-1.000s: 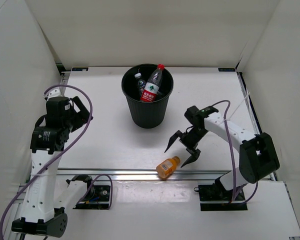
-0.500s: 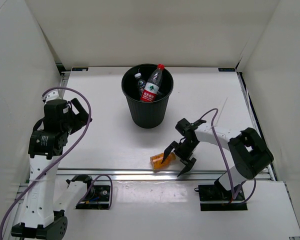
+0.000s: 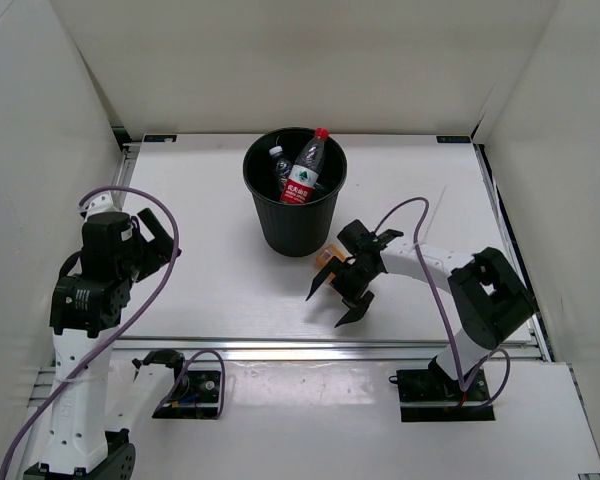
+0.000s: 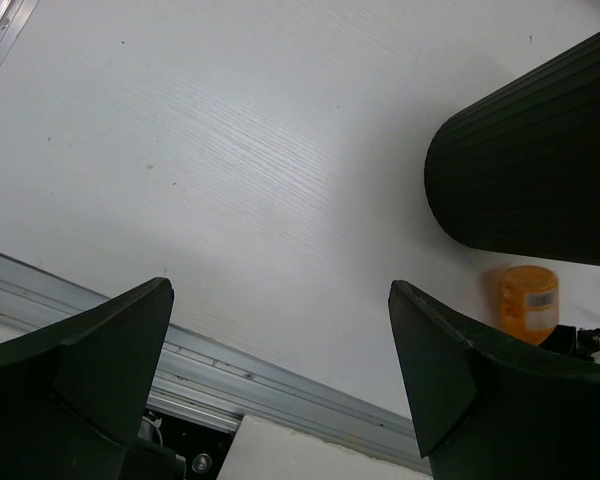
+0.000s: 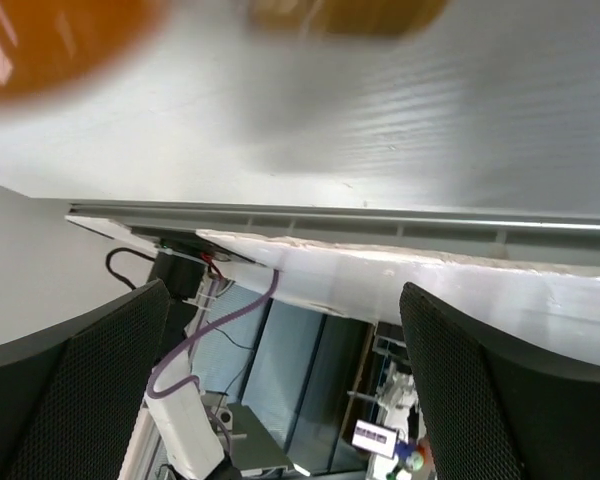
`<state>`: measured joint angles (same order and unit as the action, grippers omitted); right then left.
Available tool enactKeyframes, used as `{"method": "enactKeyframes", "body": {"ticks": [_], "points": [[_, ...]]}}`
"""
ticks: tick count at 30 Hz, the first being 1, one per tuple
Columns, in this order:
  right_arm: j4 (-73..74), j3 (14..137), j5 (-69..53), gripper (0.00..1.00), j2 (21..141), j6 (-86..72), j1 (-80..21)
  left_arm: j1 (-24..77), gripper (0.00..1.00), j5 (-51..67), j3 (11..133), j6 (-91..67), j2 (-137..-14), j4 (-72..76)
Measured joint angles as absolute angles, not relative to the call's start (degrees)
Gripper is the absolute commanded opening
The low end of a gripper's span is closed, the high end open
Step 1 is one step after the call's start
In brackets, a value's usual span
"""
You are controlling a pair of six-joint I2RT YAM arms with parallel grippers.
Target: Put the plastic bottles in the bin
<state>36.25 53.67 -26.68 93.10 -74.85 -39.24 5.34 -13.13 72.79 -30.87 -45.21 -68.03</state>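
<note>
The black bin (image 3: 295, 225) stands at the table's middle back; its side also shows in the left wrist view (image 4: 540, 170). The red-labelled bottle (image 3: 305, 172) sticks up out of it, beside a dark-labelled bottle (image 3: 279, 163). The short orange bottle (image 3: 329, 258) lies on the table by the bin's right base, close against my right gripper's wrist end. It also shows in the left wrist view (image 4: 528, 300) and as an orange blur in the right wrist view (image 5: 40, 40). My right gripper (image 3: 332, 300) is open and empty. My left gripper (image 3: 160, 240) is open and empty at the left.
White walls enclose the table on three sides. A metal rail (image 3: 280, 347) runs along the front edge, and it also shows in the left wrist view (image 4: 230, 365). The right arm's purple cable (image 3: 420, 235) loops over the table.
My right gripper has swept from the front edge left and back toward the bin. The orange bottle has moved from the front rail to the bin's base. My left arm has drawn back slightly.
</note>
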Motion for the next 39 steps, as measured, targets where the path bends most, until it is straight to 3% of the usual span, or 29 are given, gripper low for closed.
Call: {"method": "enactKeyframes", "body": {"ticks": [9,19,28,32,39], "points": [[38.61,55.94,-22.79,1.0,88.88,-72.55,-33.15,5.34,1.0,-13.08,71.57,-30.87,-44.88,-68.75],[50.46,78.0,-0.21,1.0,87.39,-47.31,-26.85,5.34,1.0,-12.45,68.79,-30.85,-44.36,-68.42],[60.29,67.79,16.27,1.0,84.84,-40.01,-17.12,5.34,1.0,-10.85,65.82,-30.87,-44.05,-67.9],[61.12,60.16,19.0,1.0,83.72,-38.98,-14.87,5.34,1.0,-9.85,64.79,-30.87,-44.1,-67.44],[58.08,58.28,20.64,1.0,84.55,-38.35,-9.56,5.52,1.0,-8.51,64.1,-30.81,-44.56,-67.29]]}}
